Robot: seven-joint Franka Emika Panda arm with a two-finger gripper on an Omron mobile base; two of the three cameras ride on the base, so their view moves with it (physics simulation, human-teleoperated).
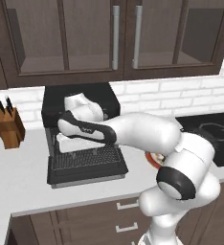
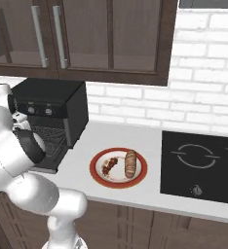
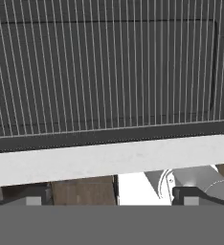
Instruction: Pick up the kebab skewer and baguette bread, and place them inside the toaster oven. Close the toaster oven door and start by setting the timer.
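The black toaster oven [image 1: 80, 98] [image 2: 52, 92] stands against the wall, and the toaster oven door [image 1: 85, 170] is dropped flat onto the counter. My gripper [image 3: 111, 201] hangs just above that door, jaws wide apart with nothing between them, so it is open. Below it lie wire rack lines [image 3: 109, 62] over dark glass. My hand [image 1: 68, 141] sits at the oven's mouth. The kebab skewer [image 2: 109, 166] and the baguette bread [image 2: 130, 163] lie side by side on a red-rimmed plate [image 2: 99, 177], right of the oven and apart from the gripper.
A knife block [image 1: 8, 127] stands left of the oven. A black cooktop [image 2: 203, 165] lies right of the plate. Silver knobs [image 2: 38, 110] line the oven's front. Wall cabinets [image 1: 114, 38] hang overhead. Bare white counter [image 1: 23, 177] runs along the front edge.
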